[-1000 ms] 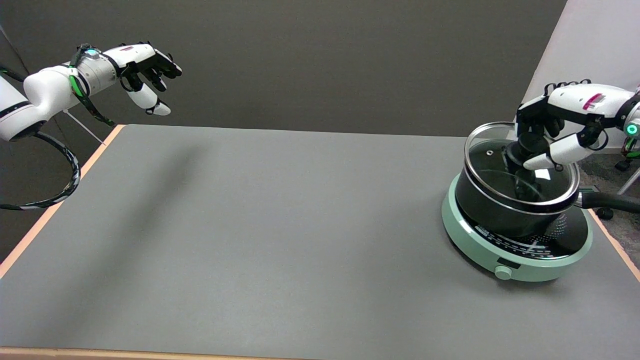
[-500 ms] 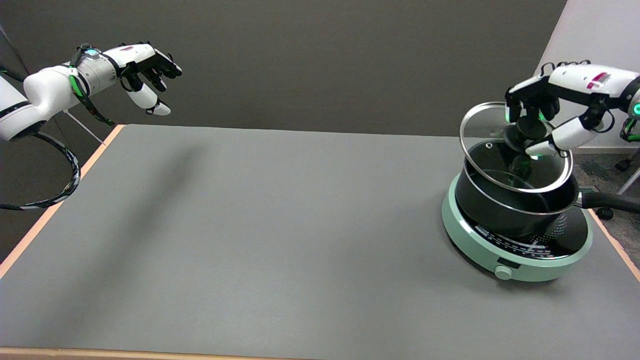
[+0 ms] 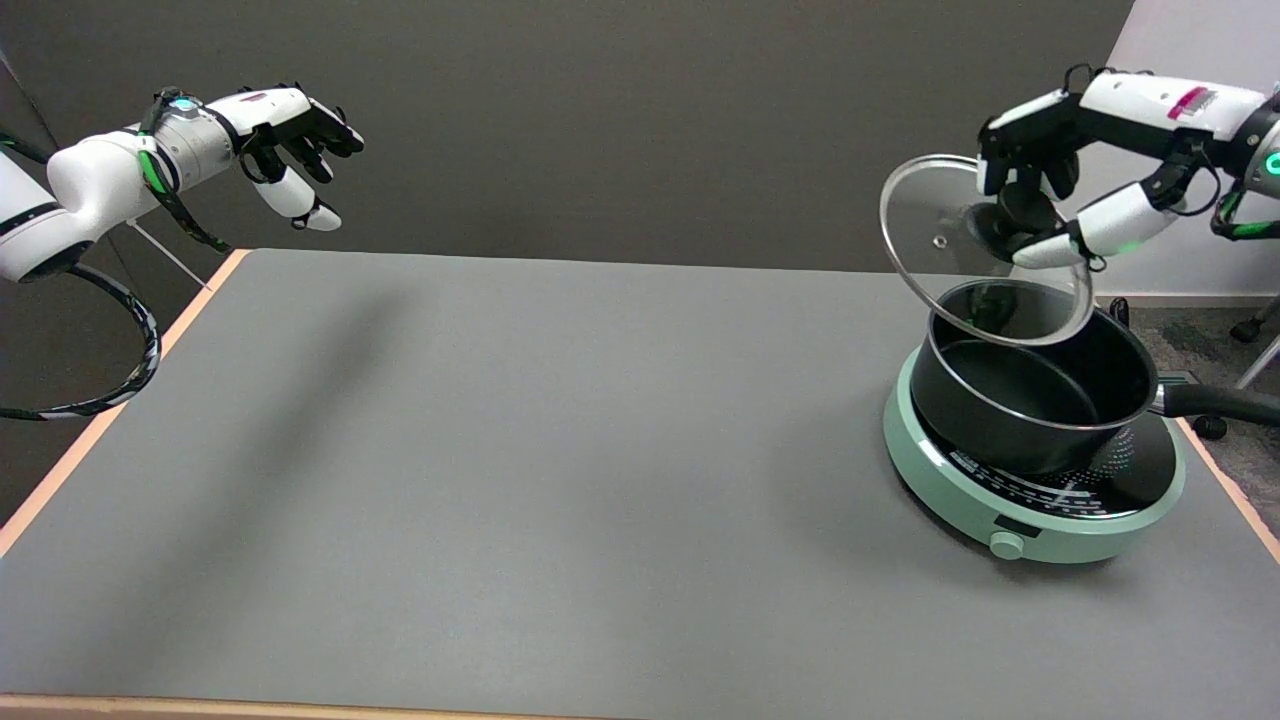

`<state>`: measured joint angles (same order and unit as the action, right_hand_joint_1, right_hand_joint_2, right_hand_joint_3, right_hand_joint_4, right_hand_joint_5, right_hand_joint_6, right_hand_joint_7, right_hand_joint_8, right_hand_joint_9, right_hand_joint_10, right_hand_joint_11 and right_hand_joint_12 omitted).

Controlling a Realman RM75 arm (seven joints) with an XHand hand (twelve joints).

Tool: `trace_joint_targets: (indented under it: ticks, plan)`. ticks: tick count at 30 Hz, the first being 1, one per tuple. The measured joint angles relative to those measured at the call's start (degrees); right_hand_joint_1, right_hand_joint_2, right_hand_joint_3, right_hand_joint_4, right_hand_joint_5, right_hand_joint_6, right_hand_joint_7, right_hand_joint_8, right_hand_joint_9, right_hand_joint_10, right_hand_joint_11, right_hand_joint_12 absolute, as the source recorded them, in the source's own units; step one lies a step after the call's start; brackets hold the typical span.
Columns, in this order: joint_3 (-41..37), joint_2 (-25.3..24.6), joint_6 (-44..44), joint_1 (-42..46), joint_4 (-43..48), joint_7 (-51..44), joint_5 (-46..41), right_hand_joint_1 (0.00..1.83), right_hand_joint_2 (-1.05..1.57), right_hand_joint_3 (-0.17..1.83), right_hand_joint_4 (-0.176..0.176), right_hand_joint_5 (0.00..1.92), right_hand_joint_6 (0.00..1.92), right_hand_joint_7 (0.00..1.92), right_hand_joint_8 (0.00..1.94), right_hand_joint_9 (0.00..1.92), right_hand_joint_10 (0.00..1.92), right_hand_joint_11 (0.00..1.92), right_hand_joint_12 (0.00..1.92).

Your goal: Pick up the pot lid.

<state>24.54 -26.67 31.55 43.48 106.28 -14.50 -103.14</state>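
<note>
The grey table [image 3: 520, 480] fills the near field, with a pale wooden edge along its left side. At the right end of the table sits a round green hotplate [image 3: 1035, 500] with a control knob on its near rim. A black pot [image 3: 1030, 385] stands on the hotplate, open at the top, its black handle pointing right. Above the pot's far rim, the glass pot lid [image 3: 965, 250] hangs in the air, tilted, its metal-rimmed lower edge overlapping the pot's far rim in this view. The right hand [image 3: 1055, 190] grips the lid's black knob, fingers closed around it from above and thumb beneath. Behind stands a dark wall.
</note>
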Motion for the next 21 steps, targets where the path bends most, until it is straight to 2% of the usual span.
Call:
trace_joint_targets:
  ticks: [11,21]
  plan:
    - [5.60,2.29,-3.68,-5.44,-0.94,-0.02,-4.47,1.37,0.78,0.77,0.176,0.68,1.34,0.91,1.37,0.79,1.66,0.62,1.66]
    - [16.55,4.51,-11.57,-13.90,-1.47,-0.06,-6.54,1.37,0.78,0.77,0.176,0.67,1.35,0.91,1.37,0.79,1.68,0.63,1.66]
